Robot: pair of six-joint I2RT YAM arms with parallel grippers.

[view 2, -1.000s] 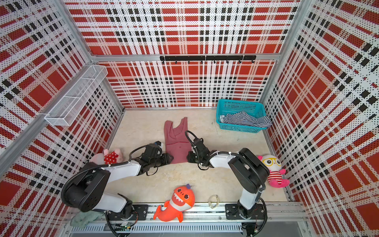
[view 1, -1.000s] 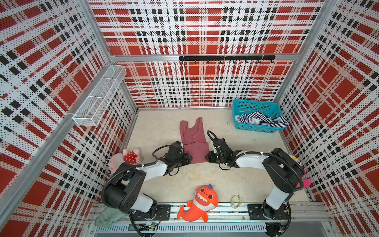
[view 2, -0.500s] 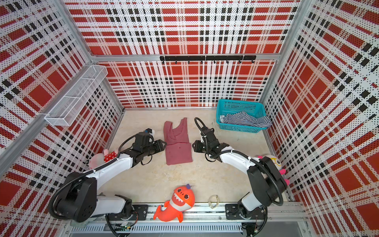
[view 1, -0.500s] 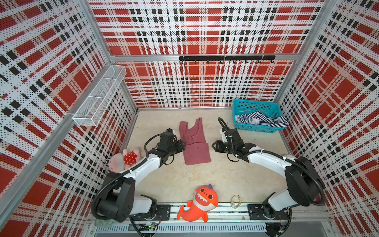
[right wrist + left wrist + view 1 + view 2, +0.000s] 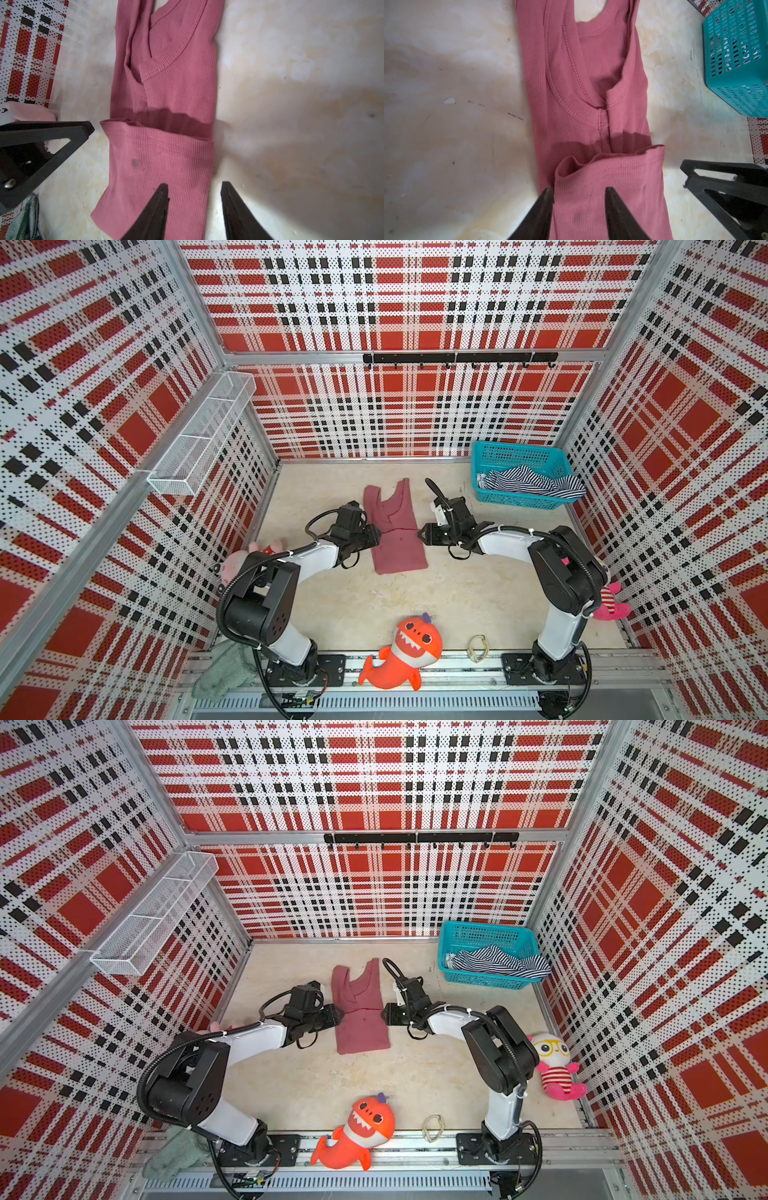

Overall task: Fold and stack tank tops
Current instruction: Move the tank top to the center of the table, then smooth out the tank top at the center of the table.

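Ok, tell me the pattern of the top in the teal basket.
Narrow dark navy-and-white stripes; the striped tank top shows best in a top view.

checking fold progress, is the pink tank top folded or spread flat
Partly folded: the pink tank top is narrowed lengthwise, and both wrist views show its hem turned up over the body, straps uncovered.

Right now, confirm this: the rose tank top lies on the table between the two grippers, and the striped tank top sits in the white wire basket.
Wrong on the basket. The striped tank top lies in the teal plastic basket, as both top views show. The rest stands: the rose tank top lies on the table between the left gripper and the right gripper.
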